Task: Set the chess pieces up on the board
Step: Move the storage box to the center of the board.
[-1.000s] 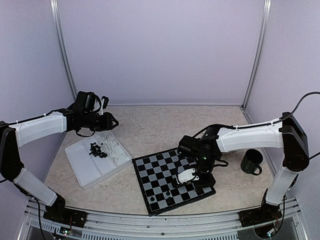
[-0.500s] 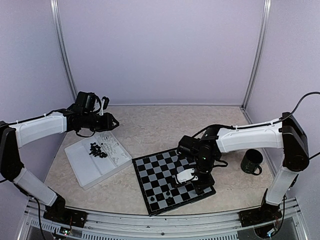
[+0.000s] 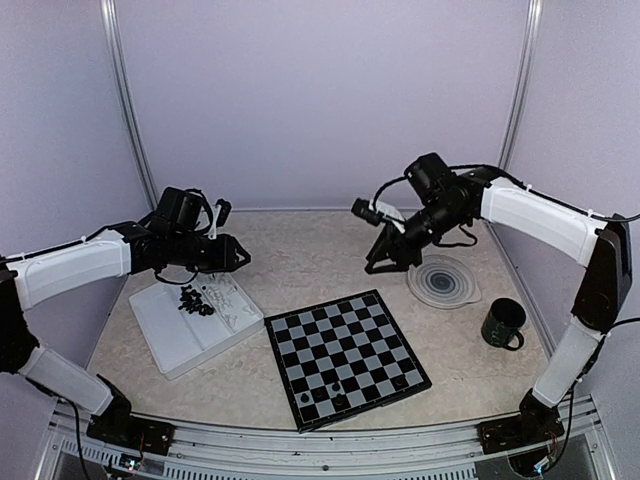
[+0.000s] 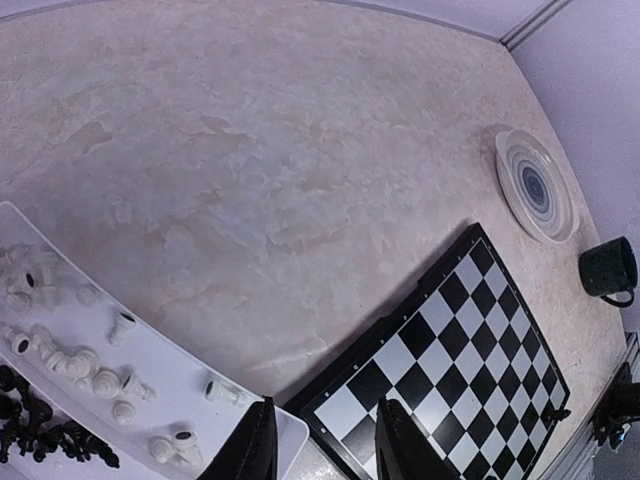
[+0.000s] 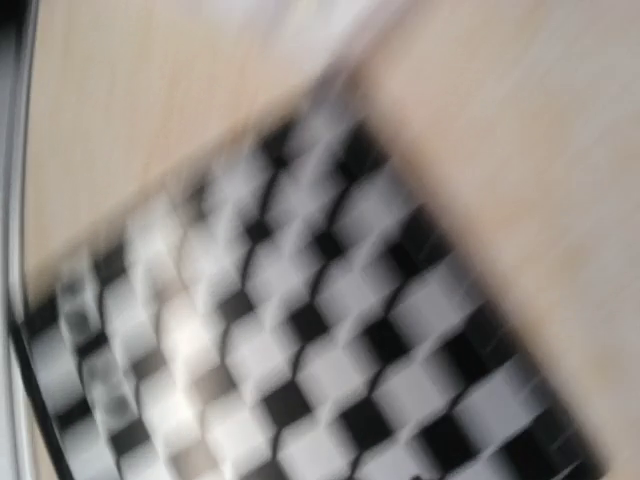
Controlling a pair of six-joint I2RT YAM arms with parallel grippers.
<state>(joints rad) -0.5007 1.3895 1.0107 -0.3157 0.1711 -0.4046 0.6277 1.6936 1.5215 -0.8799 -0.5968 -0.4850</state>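
Black plastic chess pieces (image 3: 338,386) stand on the flat black-and-grey checkered board (image 3: 345,330). The right claw (image 3: 375,262) has lifted clear, its jaws opening, so that placement looks done. The left claw (image 4: 325,420) hangs part-open and empty.

right gripper (image 3: 378,262) has lifted off the board (image 3: 345,355)

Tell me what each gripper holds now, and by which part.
Left gripper: nothing; its jaws stand apart with nothing between them. Right gripper: nothing; its jaws stand open with nothing between them.
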